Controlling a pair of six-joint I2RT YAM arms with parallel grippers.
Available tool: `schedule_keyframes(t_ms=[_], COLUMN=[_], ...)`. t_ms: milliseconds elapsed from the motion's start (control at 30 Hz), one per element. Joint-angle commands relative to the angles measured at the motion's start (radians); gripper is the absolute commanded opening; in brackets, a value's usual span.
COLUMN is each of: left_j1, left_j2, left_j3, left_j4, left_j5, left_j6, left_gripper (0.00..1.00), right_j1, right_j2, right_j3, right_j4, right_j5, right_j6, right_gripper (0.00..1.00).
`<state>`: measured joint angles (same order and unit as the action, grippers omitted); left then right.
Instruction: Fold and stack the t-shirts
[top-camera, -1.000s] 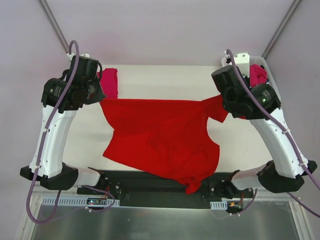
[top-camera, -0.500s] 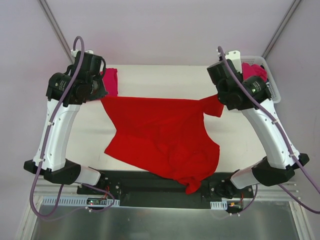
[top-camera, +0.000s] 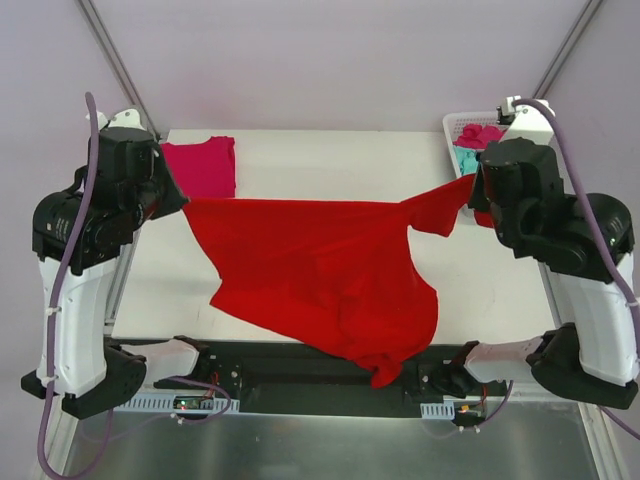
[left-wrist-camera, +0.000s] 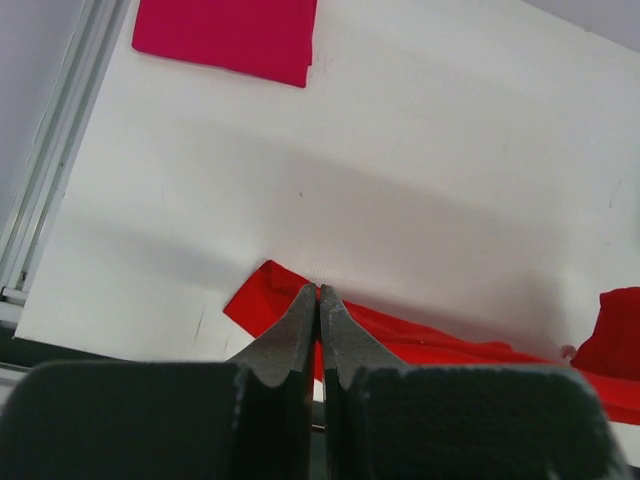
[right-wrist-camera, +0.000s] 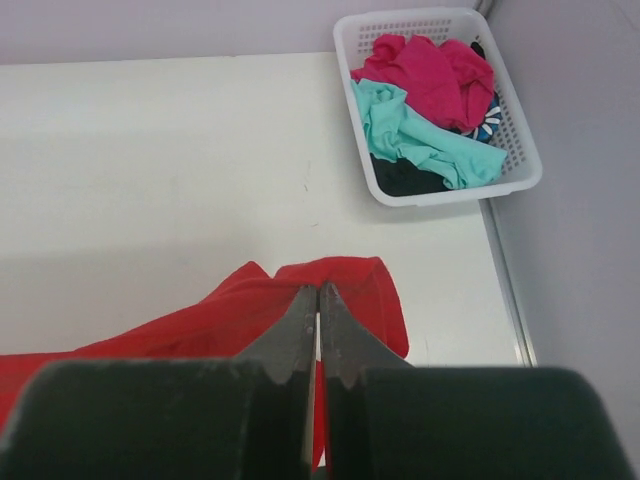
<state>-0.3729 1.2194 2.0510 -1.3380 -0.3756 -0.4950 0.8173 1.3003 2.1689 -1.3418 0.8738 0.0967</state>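
Note:
A large bright red t-shirt (top-camera: 320, 265) hangs stretched between my two arms above the white table, its lower part draping over the near edge. My left gripper (left-wrist-camera: 318, 292) is shut on the shirt's left corner (left-wrist-camera: 262, 300), and my right gripper (right-wrist-camera: 318, 292) is shut on the right sleeve (right-wrist-camera: 350, 290). A folded magenta-pink t-shirt (top-camera: 203, 166) lies flat at the far left of the table, also in the left wrist view (left-wrist-camera: 225, 35). More t-shirts, magenta (right-wrist-camera: 425, 65), teal (right-wrist-camera: 420, 135) and dark (right-wrist-camera: 400, 178), lie crumpled in the basket.
A white lattice basket (right-wrist-camera: 440, 195) (top-camera: 462, 125) stands at the far right corner of the table (top-camera: 330, 160), seen from above behind the right arm. Metal frame rails run along the left (left-wrist-camera: 45, 180) and right (right-wrist-camera: 505, 280) table edges.
Both arms have swung outward and up, pulling the red t-shirt's top edge wider and tauter. The right arm has moved off the left part of the basket, the left off the folded pink shirt.

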Motion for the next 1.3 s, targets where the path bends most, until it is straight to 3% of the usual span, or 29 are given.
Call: schedule_keyframes(t_ms=[0,200,267,533,867,1033,1133,1267], left_j1=[-0.008,-0.008,-0.008,-0.008,-0.008,-0.008,-0.008,-0.008], left_j2=[-0.030,0.060,0.084,0.150,0.059,0.012,-0.047,-0.092], left_j3=[0.049,0.277,0.288,0.390,0.329,0.301,0.209,0.159], left_j4=[-0.060,-0.047,-0.044,0.069,0.388,0.491,0.589,0.634], left_j5=[-0.008,0.000,0.026,-0.035,-0.118,-0.132,-0.125,-0.128], left_j6=[-0.013,0.013,0.001,0.053,0.196,0.271,0.292,0.335], left_gripper=[0.00,0.00,0.00,0.00,0.00,0.00,0.00,0.00], right_j1=[0.028,0.031,0.028,-0.012,-0.012,-0.012,-0.012,-0.010], right_j2=[-0.036,0.031,0.054,0.019,-0.085,-0.116,-0.136,-0.108], right_j3=[0.034,0.236,0.288,0.273,0.165,0.102,0.054,0.095], right_j4=[-0.315,-0.255,-0.240,0.015,0.464,0.569,0.639,0.671], right_j5=[0.004,-0.012,-0.015,0.008,0.010,-0.024,-0.053,-0.050], right_j6=[0.038,-0.058,-0.080,-0.239,-0.558,-0.655,-0.703,-0.771], right_gripper=[0.01,0.01,0.01,0.01,0.01,0.01,0.01,0.01])
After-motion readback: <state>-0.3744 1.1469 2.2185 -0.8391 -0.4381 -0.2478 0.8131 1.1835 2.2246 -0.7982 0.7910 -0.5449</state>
